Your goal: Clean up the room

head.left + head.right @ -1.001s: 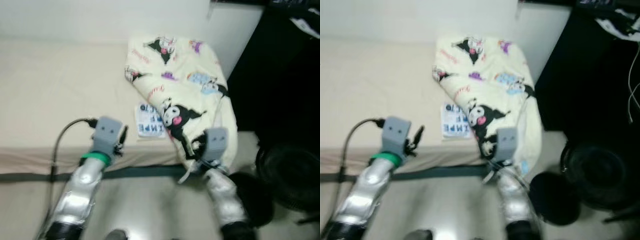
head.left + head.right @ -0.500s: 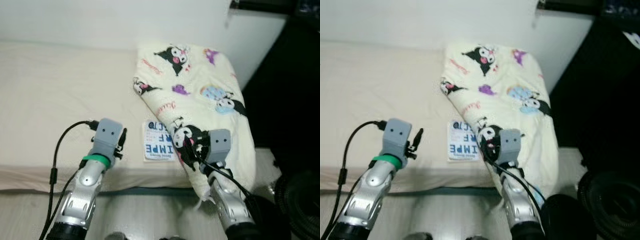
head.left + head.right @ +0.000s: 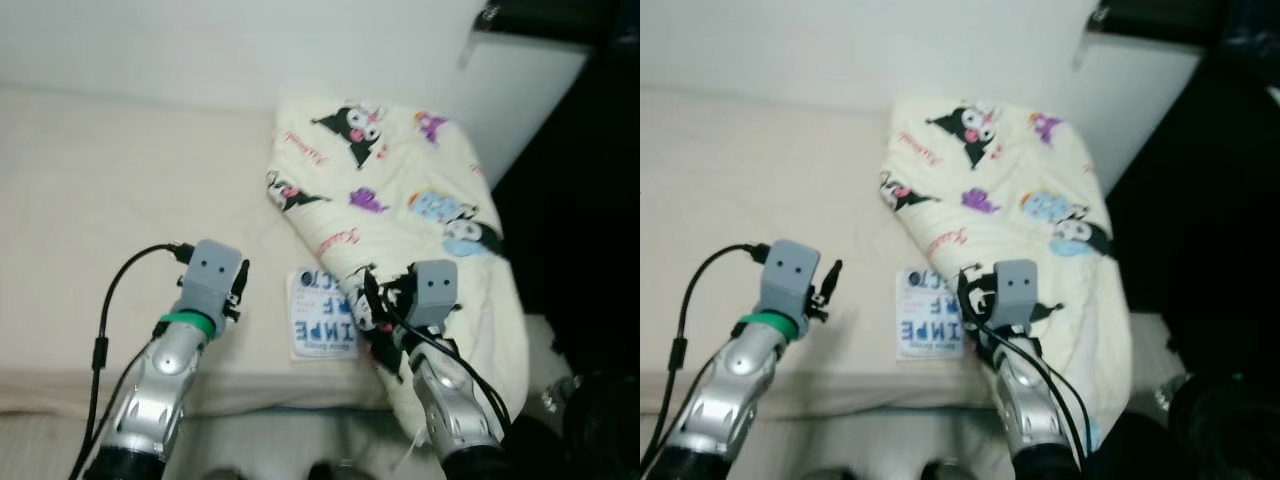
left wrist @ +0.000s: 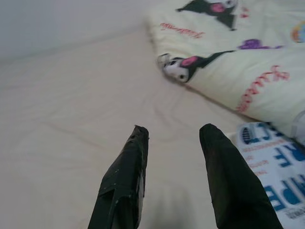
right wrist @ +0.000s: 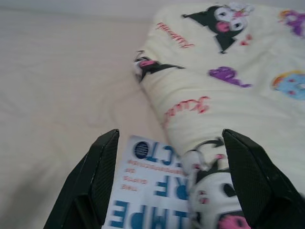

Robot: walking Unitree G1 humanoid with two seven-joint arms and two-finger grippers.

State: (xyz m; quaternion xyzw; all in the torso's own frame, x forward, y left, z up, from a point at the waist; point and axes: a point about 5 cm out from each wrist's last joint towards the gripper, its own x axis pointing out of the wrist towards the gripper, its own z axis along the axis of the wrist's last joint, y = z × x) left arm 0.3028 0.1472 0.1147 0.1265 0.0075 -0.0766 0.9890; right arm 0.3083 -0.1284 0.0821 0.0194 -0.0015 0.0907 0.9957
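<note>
A cream blanket [image 3: 400, 190] printed with cartoon characters lies bunched on the right side of a beige bed [image 3: 110, 200]. A white booklet with blue lettering [image 3: 322, 318] lies flat on the sheet beside it, near the bed's front edge. My left gripper [image 4: 172, 133] is open, hovering over bare sheet left of the booklet [image 4: 274, 167]. My right gripper [image 5: 170, 136] is open above the booklet [image 5: 152, 186] and the blanket's lower edge [image 5: 228, 95], holding nothing.
A white wall runs behind the bed. Dark furniture [image 3: 590, 150] stands to the right of the blanket, with a round black object [image 3: 605, 430] on the floor below it. A black cable [image 3: 120, 300] loops off my left wrist.
The view has moved forward over the bed; less of the floor shows in the picture. Both grippers now hang above the mattress rather than its front edge, and stay open.
</note>
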